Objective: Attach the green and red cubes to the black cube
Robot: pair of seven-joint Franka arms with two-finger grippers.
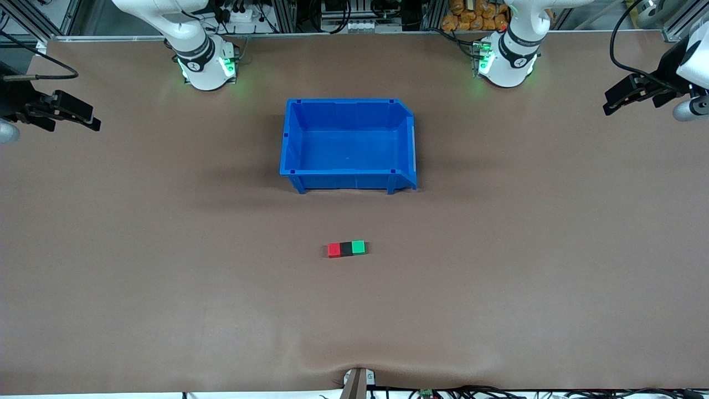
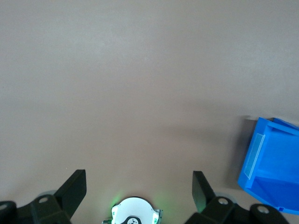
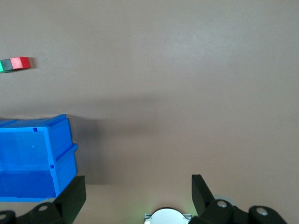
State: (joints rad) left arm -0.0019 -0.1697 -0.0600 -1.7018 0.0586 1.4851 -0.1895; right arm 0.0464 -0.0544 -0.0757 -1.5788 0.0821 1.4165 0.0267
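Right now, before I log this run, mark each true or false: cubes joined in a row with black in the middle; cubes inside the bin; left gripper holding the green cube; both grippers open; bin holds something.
1. The red cube, black cube and green cube form one row, black in the middle: true.
2. The cubes lie in the blue bin: false, they sit on the table, nearer the front camera.
3. The left gripper holds the green cube: false, it holds nothing.
4. Left and right gripper are both open: true.
5. The bin holds something: false, it looks empty.

a robotics lab: two white robot arm bases (image 1: 207, 66) bolted on a wide brown table (image 1: 166, 277), aluminium frame profiles (image 1: 288, 14) and black cables (image 1: 623, 50) along its edge.
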